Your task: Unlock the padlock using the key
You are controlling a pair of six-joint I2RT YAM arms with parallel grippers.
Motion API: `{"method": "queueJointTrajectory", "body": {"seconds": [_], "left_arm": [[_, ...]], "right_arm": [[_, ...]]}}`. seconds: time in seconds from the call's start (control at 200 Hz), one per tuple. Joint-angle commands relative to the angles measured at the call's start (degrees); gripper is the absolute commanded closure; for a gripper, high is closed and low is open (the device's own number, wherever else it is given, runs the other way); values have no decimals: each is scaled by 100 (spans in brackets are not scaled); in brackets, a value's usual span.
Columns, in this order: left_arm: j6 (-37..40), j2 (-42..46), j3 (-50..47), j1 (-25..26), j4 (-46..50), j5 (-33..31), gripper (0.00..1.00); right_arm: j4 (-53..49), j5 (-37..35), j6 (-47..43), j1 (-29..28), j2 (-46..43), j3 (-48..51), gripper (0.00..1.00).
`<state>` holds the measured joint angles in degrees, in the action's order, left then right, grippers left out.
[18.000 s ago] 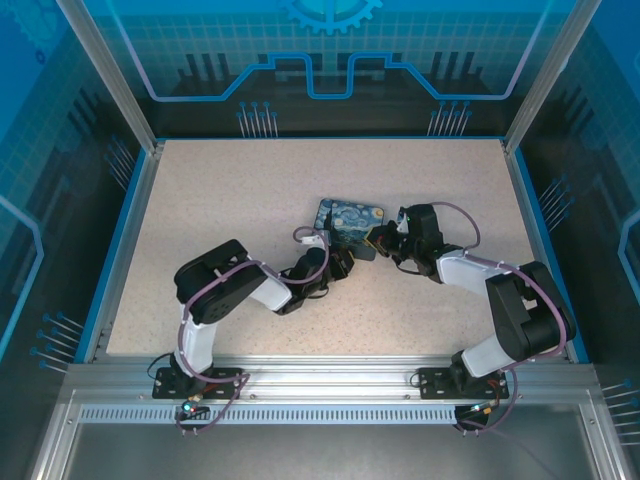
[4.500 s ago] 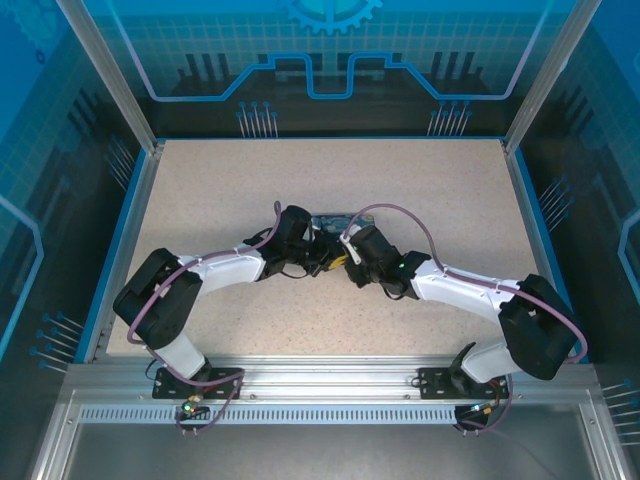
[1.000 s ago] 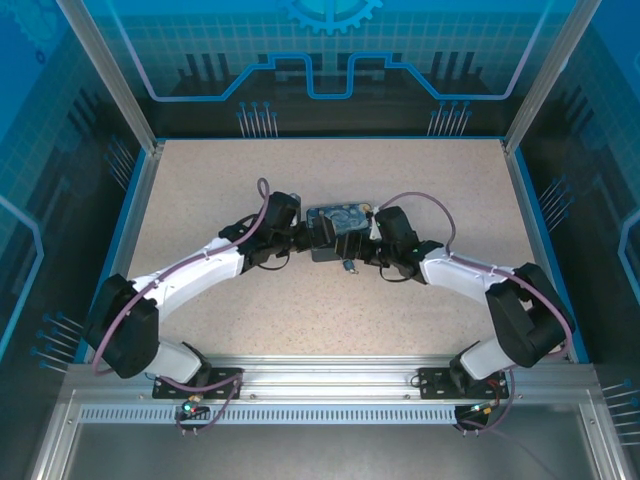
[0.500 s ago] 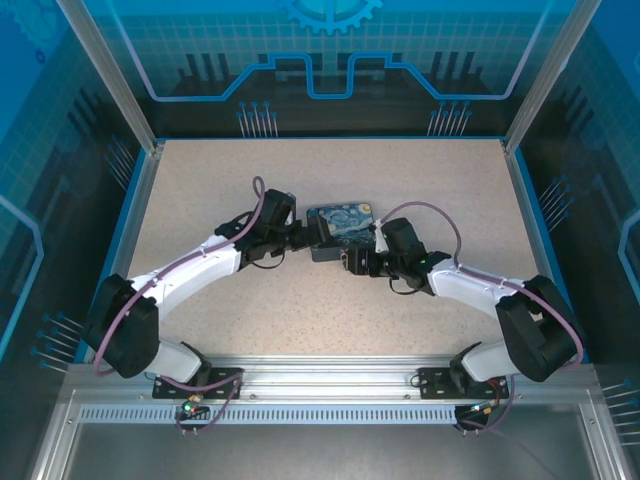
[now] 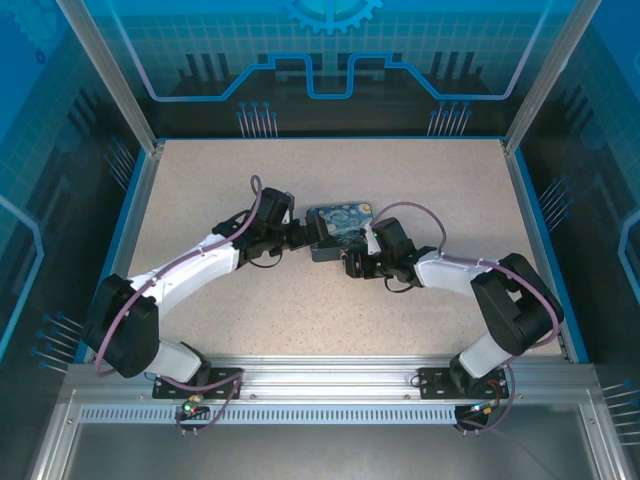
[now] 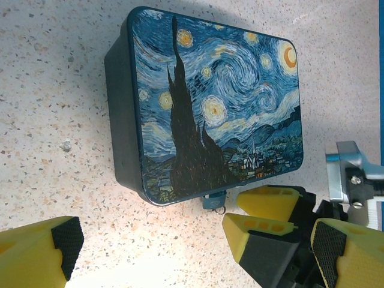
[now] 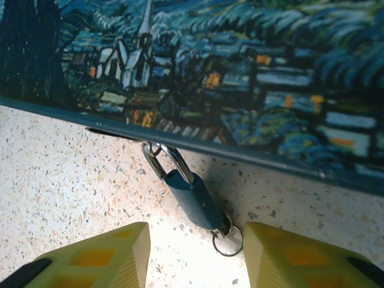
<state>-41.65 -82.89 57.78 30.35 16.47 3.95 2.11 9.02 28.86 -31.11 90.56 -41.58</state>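
The padlock [image 7: 193, 201], small with a blue body and a silver shackle, hangs from the hasp on the front edge of the starry-night box [image 7: 240, 66] and lies on the table. The key [image 7: 222, 224] sits in its bottom end, with a thin wire ring [image 7: 228, 241] attached. My right gripper [image 7: 195, 255] is open, its yellow fingers either side of the padlock's bottom end and touching nothing. In the left wrist view the padlock [image 6: 214, 201] lies just left of the right gripper's fingertips [image 6: 259, 228]. My left gripper [image 6: 192, 258] stands wide open beside the box [image 6: 210, 102], holding nothing.
The box [image 5: 340, 224] sits mid-table on the speckled tabletop [image 5: 240, 180], between my left gripper [image 5: 312, 238] and right gripper [image 5: 351, 264]. Blue rails and clear walls border the table. Open tabletop lies in front of the arms and behind the box.
My right gripper has swung from the box's right side down to its front edge by the padlock, and its jaws have widened. The left arm has moved up and across, and its gripper has opened wide.
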Motion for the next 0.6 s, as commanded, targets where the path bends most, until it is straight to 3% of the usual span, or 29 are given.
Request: {"method": "queueJointTrajectory", "body": {"seconds": [0.0, 0.595], "left_arm": [[-10, 38, 128, -64, 54, 187, 1], [-109, 1, 32, -137, -12, 368, 1]], "right_arm": [[114, 134, -133, -43, 177, -202, 55], [119, 116, -113, -217, 606, -404, 58]]}}
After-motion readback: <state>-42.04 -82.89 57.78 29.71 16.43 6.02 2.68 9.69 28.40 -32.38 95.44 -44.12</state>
